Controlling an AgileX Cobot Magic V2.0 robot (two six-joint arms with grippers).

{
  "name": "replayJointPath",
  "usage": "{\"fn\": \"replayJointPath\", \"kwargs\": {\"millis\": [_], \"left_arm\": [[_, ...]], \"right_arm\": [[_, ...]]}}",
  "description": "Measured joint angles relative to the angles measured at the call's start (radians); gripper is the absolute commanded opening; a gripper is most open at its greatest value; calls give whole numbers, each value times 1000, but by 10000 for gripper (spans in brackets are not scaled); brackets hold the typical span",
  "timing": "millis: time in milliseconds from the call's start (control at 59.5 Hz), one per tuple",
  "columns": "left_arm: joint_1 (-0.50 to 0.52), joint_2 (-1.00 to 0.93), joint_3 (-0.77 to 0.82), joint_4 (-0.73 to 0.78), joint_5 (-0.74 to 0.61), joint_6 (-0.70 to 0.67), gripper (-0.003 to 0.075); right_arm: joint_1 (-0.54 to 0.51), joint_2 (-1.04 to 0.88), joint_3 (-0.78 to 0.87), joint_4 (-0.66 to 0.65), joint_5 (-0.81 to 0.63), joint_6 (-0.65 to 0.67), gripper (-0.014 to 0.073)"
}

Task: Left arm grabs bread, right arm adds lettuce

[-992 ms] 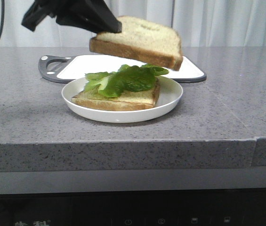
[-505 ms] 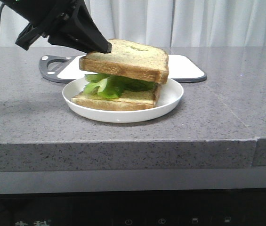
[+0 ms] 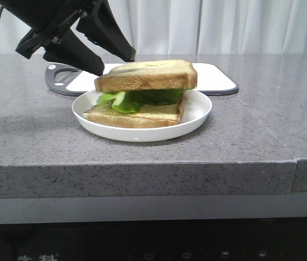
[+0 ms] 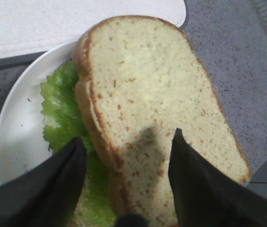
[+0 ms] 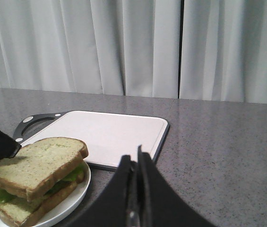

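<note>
The bread (image 3: 145,75) lies flat on the lettuce (image 3: 137,98), which sits on a second slice (image 3: 137,115) in a white plate (image 3: 198,111). My left gripper (image 3: 112,62) is open at the bread's left end, one finger on each side of it, gripping nothing. In the left wrist view the bread (image 4: 152,104) covers most of the lettuce (image 4: 62,109), and the gripper (image 4: 127,135) stands open over it. My right gripper (image 5: 135,153) is shut and empty, to the right of the plate (image 5: 72,198). It is out of the front view.
A white cutting board (image 3: 213,79) with a dark handle lies behind the plate, also in the right wrist view (image 5: 105,132). The grey counter's front edge (image 3: 142,163) runs below the plate. White curtains hang behind.
The left gripper brought the bread down from above the plate onto the lettuce, then opened and let it go. The bread now lies level.
</note>
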Motion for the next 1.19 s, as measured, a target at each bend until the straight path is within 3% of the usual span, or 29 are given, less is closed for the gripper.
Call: {"fn": "replayJointPath", "kwargs": {"millis": [219, 286, 437, 606, 774, 1060, 1194], "left_arm": [[0, -44, 0, 49, 2, 0, 394], [7, -77, 0, 61, 6, 0, 303], [39, -166, 0, 89, 11, 0, -21], [70, -262, 8, 168, -1, 2, -21], [70, -416, 113, 311, -150, 2, -21], [70, -840, 501, 457, -450, 2, -21], [70, -1034, 670, 459, -483, 2, -21]], "right_arm": [[0, 0, 0, 0, 2, 0, -70], [0, 0, 0, 0, 2, 0, -70], [0, 0, 0, 0, 2, 0, -70], [0, 0, 0, 0, -25, 0, -70], [0, 0, 0, -4, -33, -31, -70], [0, 0, 0, -6, -33, -40, -70], [0, 0, 0, -6, -33, -41, -70]]}}
